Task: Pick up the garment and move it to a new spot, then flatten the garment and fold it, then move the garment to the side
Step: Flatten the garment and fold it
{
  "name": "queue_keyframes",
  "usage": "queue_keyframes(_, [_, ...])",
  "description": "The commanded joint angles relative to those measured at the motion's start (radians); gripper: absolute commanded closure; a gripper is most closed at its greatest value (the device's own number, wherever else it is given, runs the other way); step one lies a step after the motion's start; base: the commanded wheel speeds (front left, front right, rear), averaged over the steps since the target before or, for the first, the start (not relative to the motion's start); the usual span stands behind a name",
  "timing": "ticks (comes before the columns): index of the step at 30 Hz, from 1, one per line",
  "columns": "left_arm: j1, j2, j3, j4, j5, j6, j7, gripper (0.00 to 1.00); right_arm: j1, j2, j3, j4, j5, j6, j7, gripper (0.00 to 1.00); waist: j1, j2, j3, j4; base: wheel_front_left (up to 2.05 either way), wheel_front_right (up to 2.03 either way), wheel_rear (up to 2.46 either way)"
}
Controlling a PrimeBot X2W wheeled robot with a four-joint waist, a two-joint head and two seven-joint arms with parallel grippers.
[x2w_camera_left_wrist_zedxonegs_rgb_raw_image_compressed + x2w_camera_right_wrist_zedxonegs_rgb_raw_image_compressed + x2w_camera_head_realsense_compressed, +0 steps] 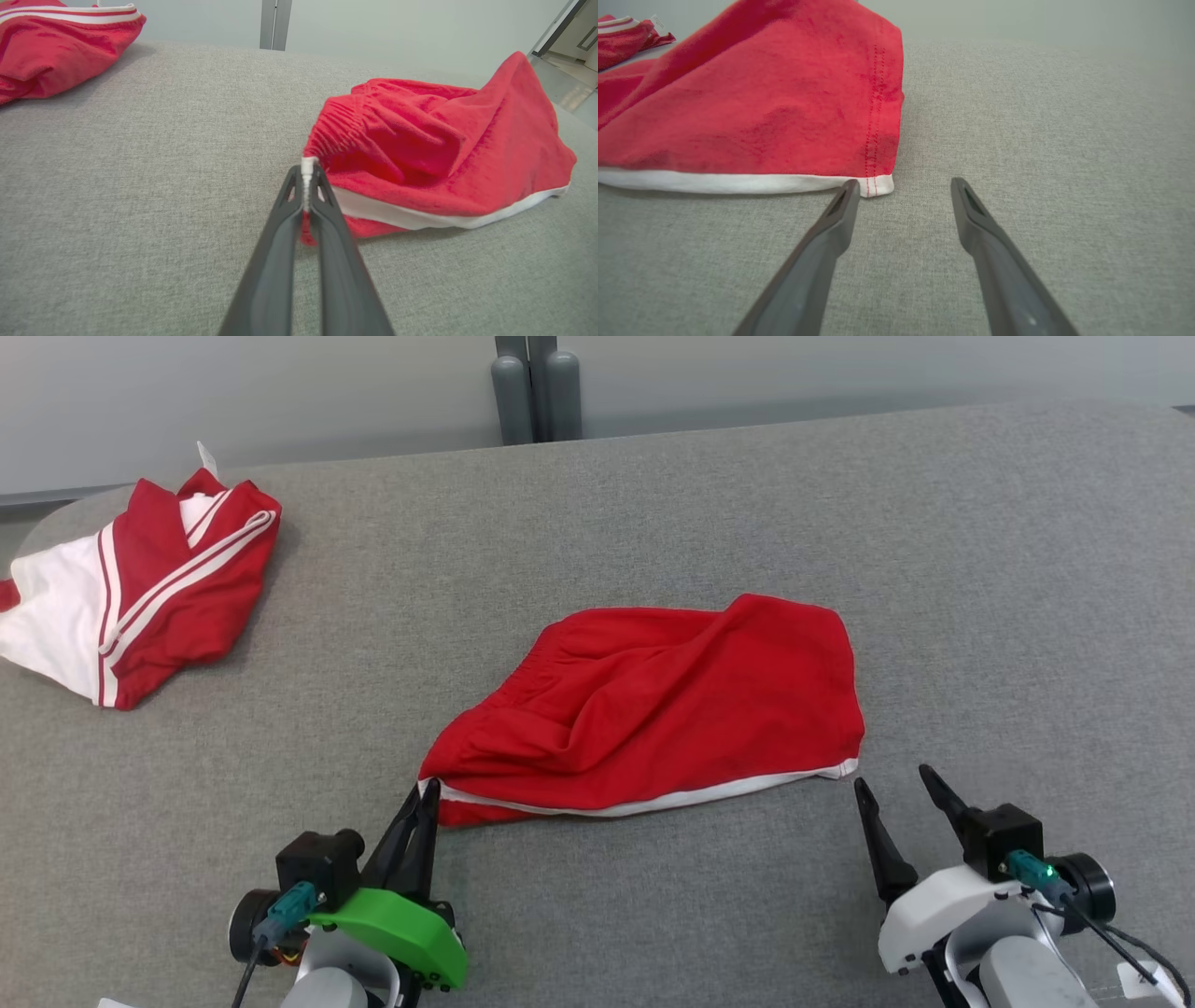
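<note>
Head view: left end effector (428,790) clamped on a hem corner of the garment (653,709), right end effector (892,776) spread beside the other corner — pickup step; the right likely must close next.

A: What colour are the shorts (653,700)?
B: Red, with a white band on the hem.
A: And the top (187,579)?
B: Red and white, with thin stripes.
A: The surface (653,504)?
B: Mottled grey. The left gripper (428,791) has a green cover, the right gripper (892,777) a white one.

Garments two: red shorts (653,700), red-white top (140,583); grippers two: left gripper (428,793), right gripper (892,777)
</note>
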Motion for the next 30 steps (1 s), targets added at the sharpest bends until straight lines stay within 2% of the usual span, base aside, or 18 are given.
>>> queue_keyframes(1, [-0.001,0.001,0.004,-0.005,-0.008,0.002,-0.005,1.0,-0.027,-0.011,0.008,0.016,-0.012,0.0,-0.003,0.0,0.0,0.0,0.006,0.004,0.0,0.0,0.0])
queue_keyframes(12, [-0.007,-0.009,0.002,-0.024,0.001,-0.006,-0.005,1.0,-0.161,-0.029,0.112,0.205,0.017,0.0,-0.003,0.0,0.0,0.0,0.026,0.039,0.0,0.0,0.0])
queue_keyframes(13, [-0.006,-0.009,0.002,-0.024,0.002,-0.007,-0.005,1.0,-0.165,-0.031,0.12,0.214,0.02,0.0,-0.003,0.06,0.0,0.0,0.026,0.041,0.0,0.0,0.0])
queue_keyframes(16, [-0.002,-0.009,0.003,-0.025,0.003,-0.007,-0.005,1.0,-0.179,-0.033,0.144,0.234,0.034,0.0,-0.003,0.51,0.0,0.0,0.026,0.045,0.0,0.0,0.0])
queue_keyframes(20, [0.007,-0.009,0.007,-0.024,0.003,-0.007,-0.005,1.0,-0.185,-0.034,0.17,0.266,0.057,0.0,-0.003,0.67,0.0,0.0,0.023,0.045,0.0,0.0,0.0])
queue_keyframes(24, [0.014,-0.007,0.012,-0.023,0.0,-0.007,-0.005,1.0,-0.194,-0.034,0.209,0.301,0.088,0.0,-0.001,0.76,0.0,0.0,0.02,0.039,0.0,0.0,0.0])
queue_keyframes(26, [0.017,-0.005,0.013,-0.022,-0.002,-0.008,-0.005,1.0,-0.2,-0.036,0.228,0.327,0.109,0.0,-0.001,0.89,0.0,0.0,0.017,0.035,0.0,0.0,0.0])
queue_keyframes(27, [0.018,-0.005,0.013,-0.022,-0.002,-0.008,-0.005,1.0,-0.204,-0.038,0.235,0.335,0.117,0.0,-0.001,1.0,0.0,0.0,0.017,0.033,0.0,0.0,0.0])
queue_keyframes(30, [0.017,-0.006,0.015,-0.026,-0.001,-0.009,-0.005,1.0,-0.222,-0.044,0.24,0.317,0.142,-0.001,-0.001,1.0,0.0,0.0,0.012,0.03,0.0,0.0,0.0])
